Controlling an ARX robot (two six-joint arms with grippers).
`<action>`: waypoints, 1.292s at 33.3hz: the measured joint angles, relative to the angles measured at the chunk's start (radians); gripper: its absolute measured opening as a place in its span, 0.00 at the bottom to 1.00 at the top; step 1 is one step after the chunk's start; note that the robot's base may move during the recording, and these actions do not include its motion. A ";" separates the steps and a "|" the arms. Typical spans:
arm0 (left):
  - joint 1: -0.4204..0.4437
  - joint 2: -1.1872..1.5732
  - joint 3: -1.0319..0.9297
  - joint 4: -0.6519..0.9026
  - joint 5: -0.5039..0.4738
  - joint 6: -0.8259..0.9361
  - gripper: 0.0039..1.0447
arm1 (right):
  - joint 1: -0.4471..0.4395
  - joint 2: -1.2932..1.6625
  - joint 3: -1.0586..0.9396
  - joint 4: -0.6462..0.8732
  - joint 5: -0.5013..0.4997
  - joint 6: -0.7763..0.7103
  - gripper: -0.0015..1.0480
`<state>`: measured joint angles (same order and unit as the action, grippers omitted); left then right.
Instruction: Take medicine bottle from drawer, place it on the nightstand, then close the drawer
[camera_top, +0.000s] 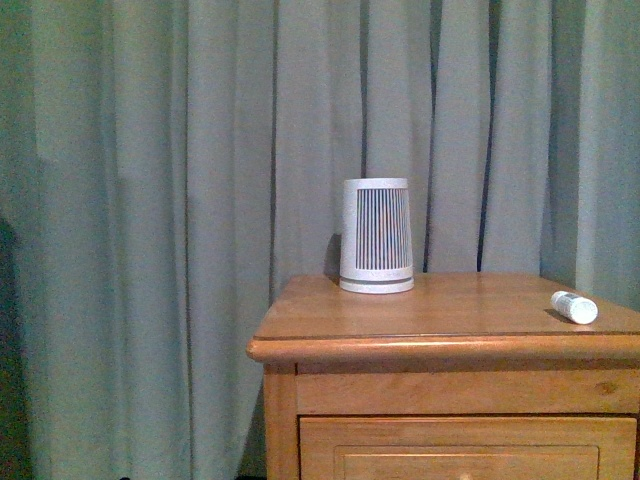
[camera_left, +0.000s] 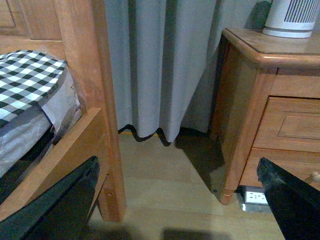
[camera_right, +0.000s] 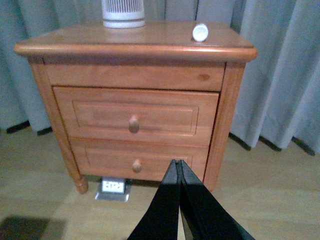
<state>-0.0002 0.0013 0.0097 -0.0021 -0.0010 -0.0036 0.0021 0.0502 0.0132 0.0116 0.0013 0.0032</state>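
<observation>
The small white medicine bottle (camera_top: 574, 307) lies on its side on the nightstand (camera_top: 440, 345) top, near the right edge; the right wrist view shows the bottle (camera_right: 200, 32) end-on. The upper drawer (camera_right: 136, 116) sits flush in the cabinet, its round knob facing out. My right gripper (camera_right: 178, 163) is shut and empty, pulled back in front of the nightstand at the level of the lower drawer. My left gripper (camera_left: 177, 172) is open, low over the floor between the bed and the nightstand (camera_left: 260, 100), holding nothing.
A white ribbed tapered device (camera_top: 377, 236) stands at the back of the nightstand top. Grey curtains (camera_top: 180, 200) hang behind. A wooden bed frame (camera_left: 95, 100) with checked bedding is left of the nightstand. A floor socket (camera_right: 113, 186) lies under the cabinet.
</observation>
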 joint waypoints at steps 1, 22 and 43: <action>0.000 0.000 0.000 0.000 0.000 0.000 0.94 | 0.000 -0.024 0.000 -0.006 0.001 0.000 0.03; 0.000 0.000 0.000 0.000 0.000 0.000 0.94 | 0.000 -0.043 0.000 -0.009 0.000 0.000 0.61; 0.000 0.000 0.000 0.000 0.000 0.000 0.94 | 0.000 -0.043 0.000 -0.009 0.000 0.000 0.93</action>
<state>-0.0002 0.0013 0.0097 -0.0021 -0.0006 -0.0032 0.0021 0.0067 0.0132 0.0025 0.0010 0.0029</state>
